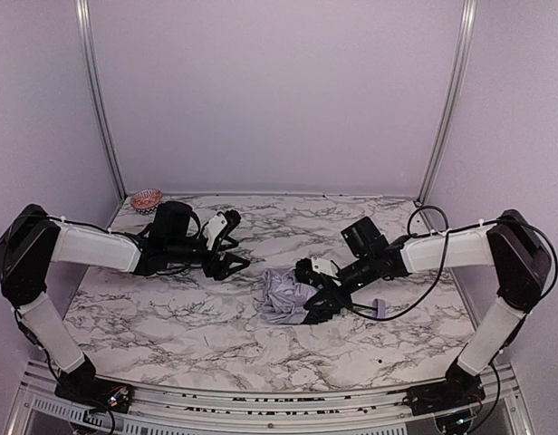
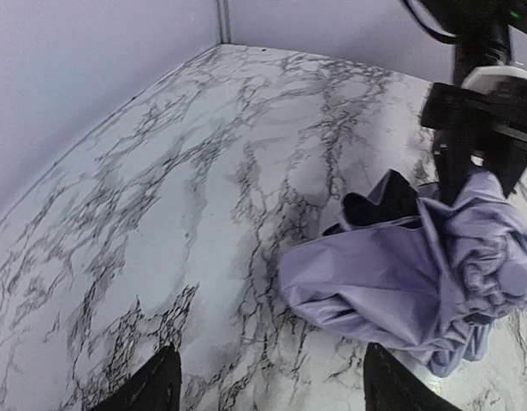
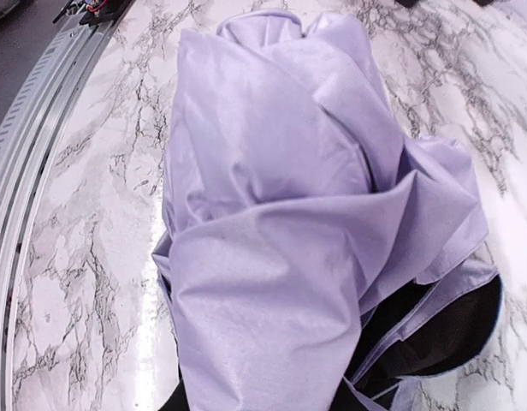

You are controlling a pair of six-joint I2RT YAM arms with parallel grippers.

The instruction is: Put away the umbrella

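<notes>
1. Top view: the umbrella [image 1: 286, 297] lies collapsed just toward 3 o'clock of the table's [image 1: 170, 308] middle. Its long axis looks roughly 9-to-3, with the bunched lavender canopy at the 9 end and the small handle [image 1: 380, 308] at the 3 end. We see the right gripper [image 1: 308, 279] clamped on the canopy from 2 o'clock. The left gripper [image 1: 235, 245] hangs spread and empty at 10 o'clock, apart from the bundle. There's bare marble at 6, 9 and 12, and a small pink object [image 1: 146, 199] in the 11 o'clock corner.
2. Left wrist: the left gripper's fingertips [image 2: 161, 390] stand wide with only marble [image 2: 161, 214] between them. The umbrella [image 2: 400, 282] sits at 4 o'clock, and the right gripper [image 2: 484, 167] pinches its top from 1.
3. Right wrist: the canopy [image 3: 281, 214] fills the frame, running 6 to 12, with black lining [image 3: 435, 325] at 4. The edge rail [image 3: 32, 128] is at 10.
</notes>
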